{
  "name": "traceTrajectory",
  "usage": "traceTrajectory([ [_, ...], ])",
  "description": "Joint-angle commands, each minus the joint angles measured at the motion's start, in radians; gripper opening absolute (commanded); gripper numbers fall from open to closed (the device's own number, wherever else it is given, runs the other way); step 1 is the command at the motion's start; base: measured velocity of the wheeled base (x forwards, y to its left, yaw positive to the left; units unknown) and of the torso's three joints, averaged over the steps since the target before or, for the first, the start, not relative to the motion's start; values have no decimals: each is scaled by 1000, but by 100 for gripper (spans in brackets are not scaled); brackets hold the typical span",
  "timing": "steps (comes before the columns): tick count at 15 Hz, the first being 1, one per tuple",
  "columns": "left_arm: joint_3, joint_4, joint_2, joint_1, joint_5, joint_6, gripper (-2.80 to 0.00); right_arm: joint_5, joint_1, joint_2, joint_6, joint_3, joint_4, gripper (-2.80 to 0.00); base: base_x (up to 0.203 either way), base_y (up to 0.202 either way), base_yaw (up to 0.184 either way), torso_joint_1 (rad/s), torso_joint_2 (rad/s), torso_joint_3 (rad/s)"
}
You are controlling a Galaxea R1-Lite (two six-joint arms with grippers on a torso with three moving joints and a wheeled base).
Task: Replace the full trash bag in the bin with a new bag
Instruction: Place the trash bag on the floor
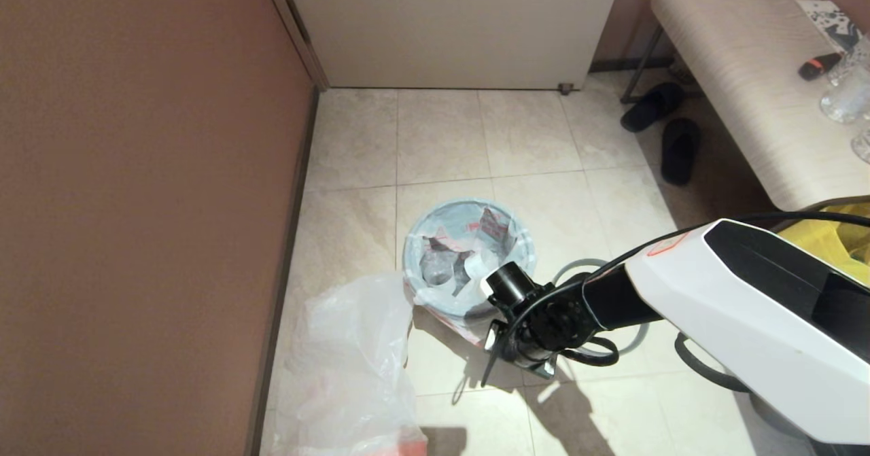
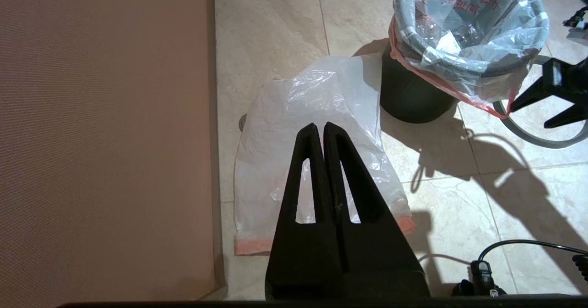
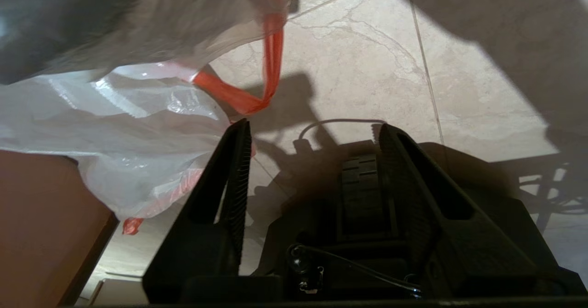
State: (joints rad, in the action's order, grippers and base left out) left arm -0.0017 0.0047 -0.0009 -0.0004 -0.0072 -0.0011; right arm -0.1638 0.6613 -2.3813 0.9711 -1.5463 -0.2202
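The right arm (image 1: 734, 306) is reaching in from the right of the head view, its wrist bent down beside the bin (image 1: 467, 259). The right gripper (image 3: 312, 133) is hanging just off the bin's near side with its jaws standing apart and nothing between them; the red drawstring loop (image 3: 257, 99) of the full trash bag (image 2: 468, 28) is dangling just in front of one fingertip (image 3: 241, 133), close but not clasped. That bag is sitting in the bin, its mouth folded out over the rim and bottles and wrappers showing inside.

The left gripper (image 2: 320, 131) is hovering high above the floor with its fingers pressed together, holding nothing. Under it the new bag (image 2: 317, 152) is lying limp and flat on the tiles, its orange hem at the end away from the bin and its other end touching the bin's base.

A grey ring (image 2: 546, 136) is lying on the floor just beside the bin, on its side toward the right arm. The brown wall (image 1: 149, 204) is closing off the left side, near the flat bag's edge. Open tiled floor is stretching beyond the bin toward the white door (image 1: 448, 24). A bench (image 1: 747, 82) and a pair of black slippers (image 1: 663, 126) are standing well apart to the right.
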Motion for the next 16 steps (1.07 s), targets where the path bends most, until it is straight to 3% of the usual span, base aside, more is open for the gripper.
traceTrajectory([
  [1, 0, 0, 1, 0, 0, 0, -280, -3, 0, -55, 14, -45, -2, 0, 0, 0, 0, 0, 0, 0],
  [7, 0, 0, 1, 0, -1, 0, -280, -67, 2, -143, 18, -148, -2, 0, 0, 0, 0, 0, 0, 0],
  [16, 0, 0, 1, 0, 0, 0, -280, -100, -46, -149, 43, -158, 3, 0, 0, 0, 0, 0, 0, 0],
])
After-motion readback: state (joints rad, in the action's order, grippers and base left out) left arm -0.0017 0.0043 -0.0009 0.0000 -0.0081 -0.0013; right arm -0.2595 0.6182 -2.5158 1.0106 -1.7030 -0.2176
